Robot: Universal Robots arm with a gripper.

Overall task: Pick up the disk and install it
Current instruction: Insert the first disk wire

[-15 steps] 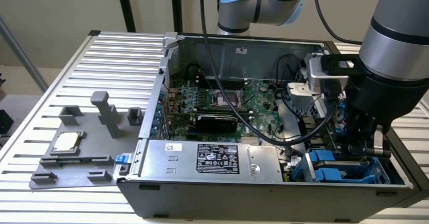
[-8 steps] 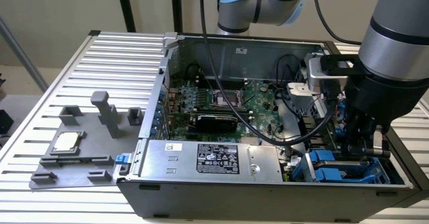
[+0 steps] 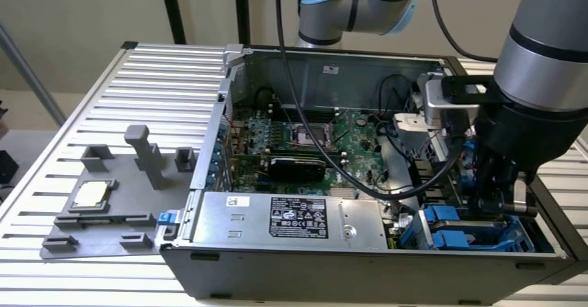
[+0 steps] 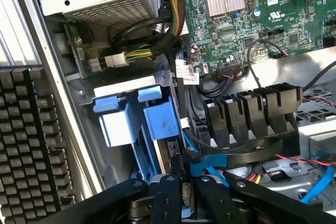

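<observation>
**Robot arm seats disk in computer's drive bay**

The tool (image 4: pixel 181 192), its fingers drawn narrow and pinching the edge of the disk (image 4: pixel 163 129), holds it in the blue drive bay (image 3: pixel 478 235) at the case's corner, at about four o'clock in the exterior view. A clean job likely means keeping the blue carrier square to the bay rails. Obstacles crowd close: a black cable bundle (image 4: pixel 247 153) beside the tool, then the power supply (image 3: pixel 294 221), and farther off the motherboard (image 3: pixel 312 138). On the surface outside sits a grey fixture (image 3: pixel 110 214).
</observation>
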